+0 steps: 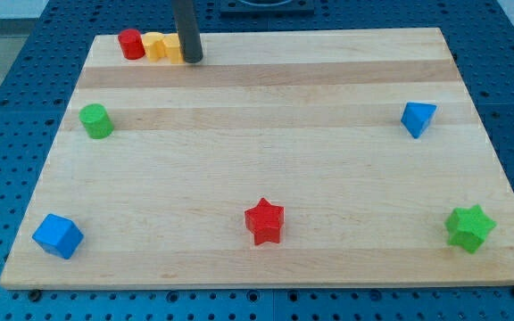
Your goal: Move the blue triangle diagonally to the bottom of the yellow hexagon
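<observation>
The blue triangle (pixel 418 118) lies at the view's right, in the upper half of the board. The yellow hexagon (pixel 154 45) sits at the view's top left, touching a second yellow block (pixel 173 49) on its left, with a red cylinder beyond that block. My tip (pixel 191 59) rests on the board just right of the yellow hexagon, partly hiding it, and far to the left of the blue triangle.
A green cylinder (pixel 95 120) stands at the left. A blue cube (pixel 58 235) sits at the bottom left, a red star (pixel 264 220) at the bottom middle, a green star (pixel 469 227) at the bottom right. The wooden board (pixel 266 169) lies on a blue perforated table.
</observation>
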Robot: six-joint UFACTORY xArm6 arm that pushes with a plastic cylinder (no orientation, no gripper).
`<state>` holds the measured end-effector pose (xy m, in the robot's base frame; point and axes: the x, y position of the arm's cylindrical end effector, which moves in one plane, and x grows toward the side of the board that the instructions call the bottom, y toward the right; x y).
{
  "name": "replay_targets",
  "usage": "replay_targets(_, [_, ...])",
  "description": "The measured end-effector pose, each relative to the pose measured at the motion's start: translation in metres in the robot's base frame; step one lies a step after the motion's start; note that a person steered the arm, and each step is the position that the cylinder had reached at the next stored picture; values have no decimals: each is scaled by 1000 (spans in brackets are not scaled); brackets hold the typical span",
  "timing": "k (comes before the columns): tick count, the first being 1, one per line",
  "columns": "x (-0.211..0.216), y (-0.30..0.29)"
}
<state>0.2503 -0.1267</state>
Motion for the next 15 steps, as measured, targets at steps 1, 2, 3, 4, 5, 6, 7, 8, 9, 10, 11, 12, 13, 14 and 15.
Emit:
replay_targets(1, [0,-15])
replay_targets(2, [-1,-15])
replay_targets(3, [-1,-15])
replay_targets(4, [55,106])
replay_targets(5, [58,218])
replay_targets(6, [65,342])
replay_targets(7, [131,399])
replay_targets(8, [166,381])
replay_targets(9, [156,328])
replay_targets(10, [131,274])
replay_targets(11, [101,244])
replay_targets(12, [67,223])
replay_targets(13, [40,193])
replay_targets(14, [11,175])
replay_targets(15, [-15,153])
